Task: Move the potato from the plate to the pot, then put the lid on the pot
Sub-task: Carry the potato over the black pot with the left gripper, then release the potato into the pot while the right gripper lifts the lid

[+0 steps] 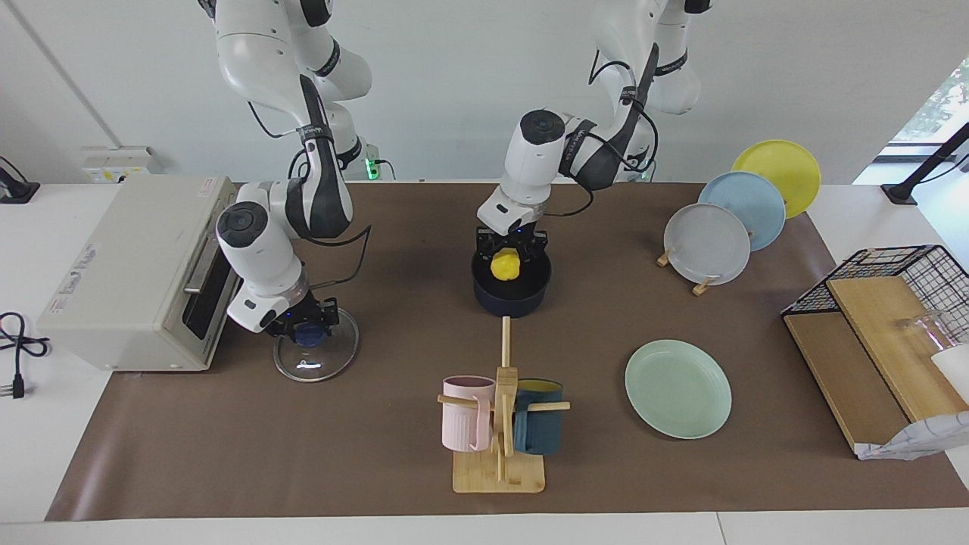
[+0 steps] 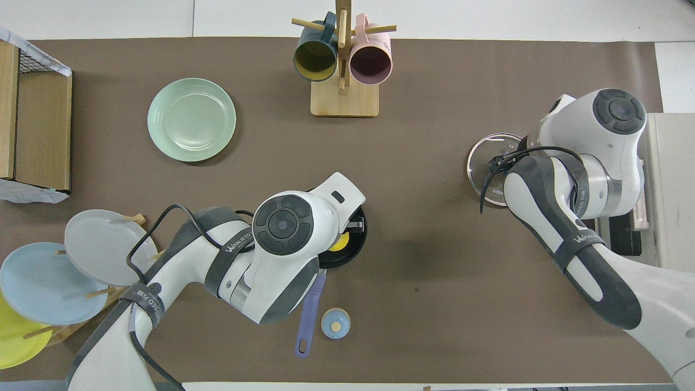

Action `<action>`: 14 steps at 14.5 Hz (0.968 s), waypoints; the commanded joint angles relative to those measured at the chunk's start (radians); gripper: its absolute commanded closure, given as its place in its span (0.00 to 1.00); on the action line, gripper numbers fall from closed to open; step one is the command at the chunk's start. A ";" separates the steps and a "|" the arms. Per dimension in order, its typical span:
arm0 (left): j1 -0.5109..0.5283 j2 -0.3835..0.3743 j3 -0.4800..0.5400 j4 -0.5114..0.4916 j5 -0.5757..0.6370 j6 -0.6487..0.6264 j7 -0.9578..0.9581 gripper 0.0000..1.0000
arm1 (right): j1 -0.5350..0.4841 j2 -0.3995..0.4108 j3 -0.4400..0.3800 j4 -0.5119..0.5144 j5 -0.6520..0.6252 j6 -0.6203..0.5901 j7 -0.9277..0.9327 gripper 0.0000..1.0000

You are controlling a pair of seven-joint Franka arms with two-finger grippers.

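The yellow potato (image 1: 506, 266) hangs in the mouth of the navy pot (image 1: 511, 299), held between the fingers of my left gripper (image 1: 509, 253), which is shut on it. In the overhead view the left wrist covers most of the pot (image 2: 355, 244); a bit of the potato (image 2: 339, 243) and the long blue handle (image 2: 309, 315) show. The mint-green plate (image 1: 677, 387) lies bare toward the left arm's end, farther from the robots than the pot. The glass lid (image 1: 318, 356) lies flat on the table; my right gripper (image 1: 309, 327) is down at its blue knob.
A toaster oven (image 1: 136, 272) stands beside the lid at the right arm's end. A mug rack (image 1: 500, 424) is farther out than the pot. Racked plates (image 1: 727, 227) and a wire basket (image 1: 886, 333) are at the left arm's end. A small blue dome (image 2: 335, 323) sits by the pot handle.
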State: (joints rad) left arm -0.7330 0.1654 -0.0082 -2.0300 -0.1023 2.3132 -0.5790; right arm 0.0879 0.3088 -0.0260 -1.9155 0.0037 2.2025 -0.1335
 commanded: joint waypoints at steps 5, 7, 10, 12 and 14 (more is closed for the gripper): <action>-0.006 -0.021 0.021 -0.067 -0.004 0.046 0.106 1.00 | 0.033 -0.066 0.006 0.187 -0.001 -0.288 0.012 1.00; -0.005 -0.020 0.022 -0.081 -0.004 0.061 0.122 1.00 | 0.050 -0.109 0.015 0.194 0.002 -0.348 0.017 1.00; -0.011 0.000 0.022 -0.090 -0.004 0.084 0.120 1.00 | 0.105 -0.146 0.017 0.197 -0.001 -0.402 0.087 1.00; -0.016 0.000 0.022 -0.101 -0.004 0.084 0.113 1.00 | 0.130 -0.148 0.018 0.194 -0.001 -0.402 0.130 1.00; -0.017 -0.003 0.022 -0.113 -0.004 0.084 0.107 1.00 | 0.150 -0.149 0.018 0.191 -0.001 -0.397 0.137 1.00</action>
State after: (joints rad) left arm -0.7333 0.1730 0.0022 -2.1106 -0.1023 2.3654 -0.4773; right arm 0.2333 0.1667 -0.0101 -1.7172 0.0038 1.8058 -0.0126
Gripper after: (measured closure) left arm 0.344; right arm 0.339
